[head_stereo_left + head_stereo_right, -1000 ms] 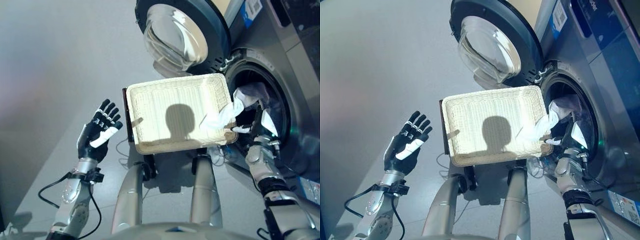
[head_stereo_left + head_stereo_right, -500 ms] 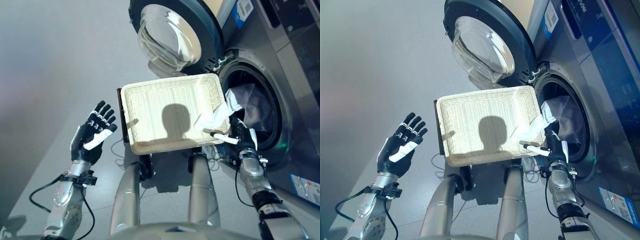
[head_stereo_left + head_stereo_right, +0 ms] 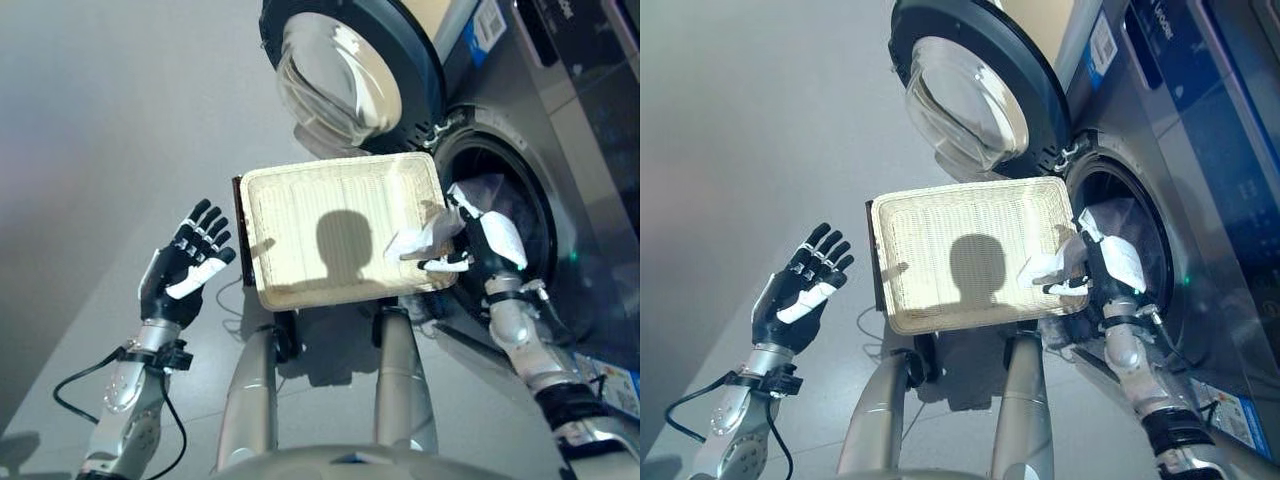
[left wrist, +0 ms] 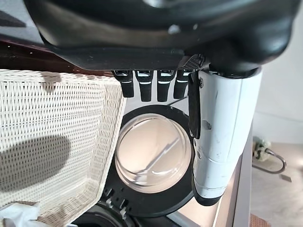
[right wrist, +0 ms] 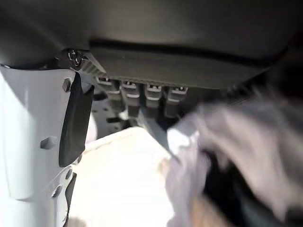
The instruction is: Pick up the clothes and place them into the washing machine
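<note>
Pulled back from the drum mouth, the right hand (image 3: 478, 250) now sits at the wicker basket's (image 3: 330, 190) 3 o'clock corner, fingers spread and straight, gripping nothing. A second ago it reached inside the opening; now it hovers by the white cloth (image 3: 425, 238), which is draped over the basket's rim with its far end trailing into the washing machine (image 3: 560, 150) drum. Over at 9 o'clock the left hand (image 3: 185, 270) stays raised and open, empty, much as before. The door (image 3: 345, 70) stands wide at 12 o'clock. My worry: the cloth is only half in, so it may slide back out or snag on the rim if nothing pushes it deeper.
</note>
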You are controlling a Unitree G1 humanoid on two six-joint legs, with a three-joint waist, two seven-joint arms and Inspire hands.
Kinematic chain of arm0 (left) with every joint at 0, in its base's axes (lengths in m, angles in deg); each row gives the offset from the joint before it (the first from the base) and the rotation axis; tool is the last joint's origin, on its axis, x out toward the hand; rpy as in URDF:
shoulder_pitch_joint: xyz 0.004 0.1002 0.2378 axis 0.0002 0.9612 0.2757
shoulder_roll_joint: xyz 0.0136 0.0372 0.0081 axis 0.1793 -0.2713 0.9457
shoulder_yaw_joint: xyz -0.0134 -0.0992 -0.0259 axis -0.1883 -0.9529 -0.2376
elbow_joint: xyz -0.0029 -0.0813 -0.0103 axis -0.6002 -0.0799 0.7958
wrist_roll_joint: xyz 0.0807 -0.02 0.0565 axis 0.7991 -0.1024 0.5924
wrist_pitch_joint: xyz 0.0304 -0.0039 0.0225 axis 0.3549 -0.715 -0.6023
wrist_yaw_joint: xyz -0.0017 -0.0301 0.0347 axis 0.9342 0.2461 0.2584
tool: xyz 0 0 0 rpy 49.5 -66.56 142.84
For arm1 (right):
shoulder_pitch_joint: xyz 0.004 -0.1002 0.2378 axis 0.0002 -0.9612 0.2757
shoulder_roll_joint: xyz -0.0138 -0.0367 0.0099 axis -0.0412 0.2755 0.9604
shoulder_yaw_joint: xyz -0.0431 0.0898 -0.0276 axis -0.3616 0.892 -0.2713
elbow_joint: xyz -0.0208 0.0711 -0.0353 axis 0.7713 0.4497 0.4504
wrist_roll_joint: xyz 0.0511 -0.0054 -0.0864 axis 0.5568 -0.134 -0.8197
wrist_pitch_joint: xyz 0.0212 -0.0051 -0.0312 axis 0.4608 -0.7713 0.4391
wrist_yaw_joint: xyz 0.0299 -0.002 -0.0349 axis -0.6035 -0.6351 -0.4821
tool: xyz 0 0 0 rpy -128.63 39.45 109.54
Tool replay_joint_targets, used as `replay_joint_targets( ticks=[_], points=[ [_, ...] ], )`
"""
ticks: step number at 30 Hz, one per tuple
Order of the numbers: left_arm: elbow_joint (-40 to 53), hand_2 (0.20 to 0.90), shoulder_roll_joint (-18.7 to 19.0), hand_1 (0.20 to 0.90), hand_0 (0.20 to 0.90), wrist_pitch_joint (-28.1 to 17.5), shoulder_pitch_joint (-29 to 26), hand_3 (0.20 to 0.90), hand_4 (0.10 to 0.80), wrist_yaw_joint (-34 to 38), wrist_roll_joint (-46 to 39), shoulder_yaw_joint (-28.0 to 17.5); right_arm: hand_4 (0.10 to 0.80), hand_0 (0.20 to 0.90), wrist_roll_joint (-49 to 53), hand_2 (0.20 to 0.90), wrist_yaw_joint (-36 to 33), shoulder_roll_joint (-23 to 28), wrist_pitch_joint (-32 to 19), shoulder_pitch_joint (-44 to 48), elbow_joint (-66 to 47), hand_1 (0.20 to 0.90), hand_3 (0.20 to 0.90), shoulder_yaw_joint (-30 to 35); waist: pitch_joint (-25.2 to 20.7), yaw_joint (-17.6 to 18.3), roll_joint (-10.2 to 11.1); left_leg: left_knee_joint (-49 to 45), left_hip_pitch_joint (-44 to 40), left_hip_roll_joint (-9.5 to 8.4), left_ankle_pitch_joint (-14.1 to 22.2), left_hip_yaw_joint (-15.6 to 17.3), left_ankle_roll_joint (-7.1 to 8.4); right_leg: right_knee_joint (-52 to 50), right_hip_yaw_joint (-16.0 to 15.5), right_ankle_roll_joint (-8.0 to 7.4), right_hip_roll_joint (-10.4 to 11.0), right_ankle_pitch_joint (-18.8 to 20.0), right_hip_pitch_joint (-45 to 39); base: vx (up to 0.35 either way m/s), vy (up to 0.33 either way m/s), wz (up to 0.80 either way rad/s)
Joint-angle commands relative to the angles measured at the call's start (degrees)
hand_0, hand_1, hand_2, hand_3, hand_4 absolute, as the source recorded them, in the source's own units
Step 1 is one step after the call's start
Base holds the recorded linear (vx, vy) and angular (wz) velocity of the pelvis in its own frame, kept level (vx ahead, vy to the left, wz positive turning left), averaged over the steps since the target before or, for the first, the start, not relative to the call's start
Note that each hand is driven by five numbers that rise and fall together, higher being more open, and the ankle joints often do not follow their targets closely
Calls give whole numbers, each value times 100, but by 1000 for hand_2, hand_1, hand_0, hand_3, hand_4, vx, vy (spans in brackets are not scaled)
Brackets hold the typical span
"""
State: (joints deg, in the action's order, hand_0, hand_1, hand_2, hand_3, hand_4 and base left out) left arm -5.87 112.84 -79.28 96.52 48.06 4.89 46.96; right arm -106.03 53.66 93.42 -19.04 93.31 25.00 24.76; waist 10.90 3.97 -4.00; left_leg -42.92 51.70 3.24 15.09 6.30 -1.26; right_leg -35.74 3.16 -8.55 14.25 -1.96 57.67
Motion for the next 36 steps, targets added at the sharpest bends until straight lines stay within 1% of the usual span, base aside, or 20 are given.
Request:
replay_joint_targets(
  ticks=[1, 2, 4, 6, 7, 8, 10, 11, 12, 13, 14, 16, 21, 25, 27, 32, 33, 34, 35, 36],
  points=[
    [896, 900, 552, 900, 900, -560, 273, 900, 800, -222, 125, -219, 800, 900, -584, 900, -145, 817, -333, -31, -576, 900, 900, 71, -322, -15, 53, 947, 106, 193, -825, -429, 396, 127, -33, 34, 78, -25, -97, -10, -36, 1],
    [920, 900, 620, 900, 900, -556, 268, 900, 800, -233, 127, -189, 800, 900, -708, 900, -171, 933, -348, -8, -526, 900, 900, -21, -325, -24, 55, 947, 101, 193, -827, -436, 401, 122, -37, 29, 80, -27, -99, 0, 0, 0],
    [921, 900, 617, 900, 900, -555, 270, 900, 800, -232, 127, -193, 800, 900, -711, 900, -180, 933, -352, 6, -513, 900, 900, -34, -325, -19, 53, 947, 102, 193, -827, -438, 402, 121, -39, 29, 80, -27, -100, 0, 0, 0],
    [972, 900, 775, 900, 900, -571, 152, 900, 800, -244, 105, -35, 800, 900, -1447, 900, -223, 1283, -86, 513, 207, 900, 900, -683, -322, -94, 56, 959, 126, 195, -845, -453, 426, 114, -27, 28, 76, -28, -80, -30, -26, 4],
    [970, 900, 764, 900, 900, -571, 156, 900, 800, -244, 106, -52, 800, 900, -1452, 900, -242, 1276, -87, 565, 243, 900, 900, -731, -318, -77, 53, 957, 128, 197, -844, -452, 427, 114, -27, 28, 73, -27, -79, -45, -17, 7],
    [989, 900, 777, 900, 900, -584, 110, 900, 800, -225, 78, 11, 800, 900, -1688, 900, -326, 1280, 33, 984, 805, 900, 900, -1134, -309, -143, 35, 969, 145, 194, -865, -457, 435, 117, -22, 29, 71, -20, -61, -39, -11, 5],
    [1007, 900, 769, 900, 900, -578, 101, 900, 800, -226, 70, -1, 800, 900, -1824, 900, -323, 1275, 75, 1251, 1078, 900, 900, -1429, -286, -142, 23, 970, 155, 196, -873, -458, 436, 112, -23, 32, 67, -19, -51, -37, -4, 2],
    [993, 900, 779, 900, 900, -570, 66, 900, 800, -232, 53, 68, 800, 900, -2083, 900, -346, 1295, 183, 1576, 1347, 900, 900, -1774, -271, -195, -3, 988, 159, 200, -892, -456, 439, 105, -6, 32, 65, -17, -31, 0, 0, 0],
    [991, 900, 768, 900, 900, -571, 70, 900, 800, -233, 53, 52, 800, 900, -2082, 900, -360, 1285, 182, 1621, 1377, 900, 900, -1815, -264, -177, -5, 988, 159, 201, -892, -456, 439, 104, -5, 32, 65, -16, -30, -39, 2, -6],
    [969, 900, 792, 900, 900, -550, 17, 900, 800, -249, 45, 151, 800, 900, -2350, 900, -308, 1245, 282, 1981, 1701, 900, 900, -2230, -248, -252, -23, 990, 160, 195, -901, -454, 438, 90, 4, 31, 71, -14, -11, -21, -4, -5],
    [966, 900, 780, 900, 900, -551, 20, 900, 800, -250, 45, 136, 800, 900, -2349, 900, -321, 1234, 281, 2023, 1729, 900, 900, -2268, -242, -236, -26, 988, 161, 197, -900, -453, 438, 89, 5, 31, 69, -14, -10, -33, -5, -5],
    [953, 900, 777, 900, 900, -544, -42, 900, 800, -266, 23, 229, 800, 900, -2545, 900, -343, 1016, 408, 2459, 2202, 900, 900, -2709, -226, -294, -56, 978, 172, 196, -908, -437, 439, 82, 18, 30, 82, 1, 6, 0, 0, 0],
    [967, 900, 734, 900, 900, -519, -189, 900, 800, -259, 48, 358, 800, 900, -2958, 900, -340, 590, 746, 3237, 2888, 900, 900, -3318, -192, -405, -122, 960, 213, 176, -934, -426, 432, 70, 34, 28, 90, 38, 40, 0, 0, 0],
    [952, 900, 653, 900, 900, -505, -181, 900, 800, -247, 67, 337, 800, 900, -3141, 900, -375, 432, 915, 3474, 3284, 900, 900, -3461, -204, -444, -155, 949, 259, 155, -943, -437, 430, 28, 10, 36, 91, 36, 83, -7, 7, 4],
    [930, 900, 618, 900, 900, -493, -210, 900, 800, -234, 76, 321, 800, 900, -3466, 900, -369, 399, 1091, 3717, 3459, 900, 900, -3686, -198, -488, -167, 952, 284, 146, -954, -454, 434, 13, -5, 33, 119, 33, 99, -6, 6, 6],
    [970, 900, 609, 900, 900, -457, -217, 900, 800, -208, 109, 294, 800, 900, -3779, 900, -213, 312, 1195, 3868, 3723, 900, 900, -3946, -145, -527, -178, 899, 335, 133, -950, -480, 440, -41, 1, 34, 123, 8, 120, 18, -3, 2],
    [982, 900, 589, 900, 900, -441, -215, 900, 800, -184, 135, 283, 800, 900, -3784, 900, -166, 244, 1267, 3904, 3861, 900, 900, -3931, -150, -565, -191, 842, 295, 140, -768, -517, 477, -143, 25, 0, 112, -188, 98, 0, 0, 0],
    [987, 900, 590, 900, 900, -442, -216, 900, 800, -181, 138, 280, 800, 900, -3783, 900, -172, 239, 1270, 3909, 3866, 900, 900, -3929, -113, -553, -185, 859, 361, 131, -934, -486, 443, -84, 14, 35, 125, -16, 146, 103, -12, 8],
    [993, 900, 575, 900, 900, -431, -196, 900, 800, -173, 147, 257, 800, 900, -3793, 900, -142, 202, 1273, 3902, 3905, 900, 900, -3930, -135, -576, -193, 832, 301, 136, -762, -510, 478, -159, 26, 4, 112, -201, 101, -6, 1, 17],
    [980, 900, 535, 900, 900, -419, -192, 900, 800, -157, 163, 234, 800, 900, -3775, 900, -131, 156, 1325, 3920, 4012, 900, 900, -3913, -95, -591, -204, 796, 336, 116, -758, -506, 474, -200, 35, 10, 110, -210, 130, 94, -8, 23]
  ],
)
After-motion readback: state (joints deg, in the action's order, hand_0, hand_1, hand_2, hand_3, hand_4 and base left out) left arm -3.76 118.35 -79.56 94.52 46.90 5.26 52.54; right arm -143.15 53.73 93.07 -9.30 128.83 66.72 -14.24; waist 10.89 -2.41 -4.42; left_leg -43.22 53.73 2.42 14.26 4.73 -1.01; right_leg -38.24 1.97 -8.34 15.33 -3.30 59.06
